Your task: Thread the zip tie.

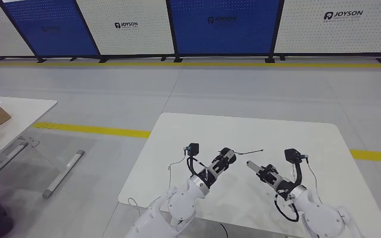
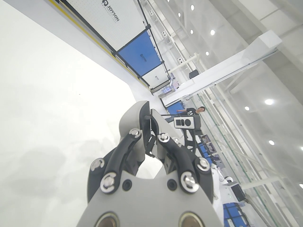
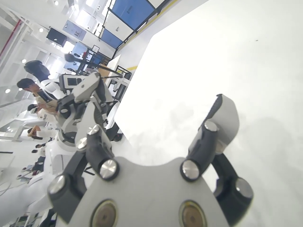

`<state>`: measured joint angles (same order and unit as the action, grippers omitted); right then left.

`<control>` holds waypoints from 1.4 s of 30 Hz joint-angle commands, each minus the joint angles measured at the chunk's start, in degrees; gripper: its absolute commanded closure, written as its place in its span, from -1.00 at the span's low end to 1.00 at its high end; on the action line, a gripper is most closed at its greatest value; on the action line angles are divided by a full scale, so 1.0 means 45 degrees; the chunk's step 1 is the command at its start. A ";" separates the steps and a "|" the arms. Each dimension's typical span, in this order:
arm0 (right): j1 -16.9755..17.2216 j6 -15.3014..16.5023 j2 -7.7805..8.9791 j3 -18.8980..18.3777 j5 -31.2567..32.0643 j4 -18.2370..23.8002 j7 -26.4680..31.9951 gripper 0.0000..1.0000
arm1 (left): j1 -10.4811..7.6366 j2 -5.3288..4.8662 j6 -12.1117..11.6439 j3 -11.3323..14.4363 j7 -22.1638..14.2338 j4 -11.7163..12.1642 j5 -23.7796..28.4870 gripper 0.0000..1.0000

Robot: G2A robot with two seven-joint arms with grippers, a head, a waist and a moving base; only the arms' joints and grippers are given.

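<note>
the right claw (image 1: 253, 166) hangs wide open above the white desk (image 1: 297, 134). just beside it, the left claw (image 1: 228, 156) is closed on a thin black zip tie (image 1: 250, 153). the tie's free end sticks out to the right from the left claw's tip, ending near the right claw's tip.

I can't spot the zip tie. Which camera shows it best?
Top view: the zip tie is a thin black line from the left gripper. Left wrist view: a dark sliver between shut fingers. Right wrist view: too thin to tell.
</note>
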<state>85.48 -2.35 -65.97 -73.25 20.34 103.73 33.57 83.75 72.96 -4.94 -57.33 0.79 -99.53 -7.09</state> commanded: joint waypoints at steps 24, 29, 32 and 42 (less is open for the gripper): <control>-0.0049 0.0563 0.0029 0.0708 0.3504 -0.0353 -0.1415 -1.00 | 0.0083 0.0061 -0.0166 0.0023 -0.0064 -0.0083 0.0885 1.00; 0.0015 0.1980 0.0055 0.0864 0.4088 -0.0649 -0.2063 -1.00 | 0.0133 0.0109 -0.0259 0.0033 -0.0075 -0.0183 0.1634 1.00; -0.0027 0.1931 0.0074 0.0809 0.4658 -0.0769 -0.2269 -1.00 | 0.0135 0.0116 -0.0236 -0.0020 0.0035 -0.0211 0.1728 1.00; -0.0070 0.2449 0.0039 0.0782 0.3726 -0.0895 -0.2244 -1.00 | 0.0103 0.0136 -0.0215 0.0048 -0.0003 -0.0189 0.1749 1.00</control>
<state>85.34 8.30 -65.81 -69.55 37.59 99.84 23.37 84.28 73.54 -5.93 -57.22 0.81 -100.41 0.77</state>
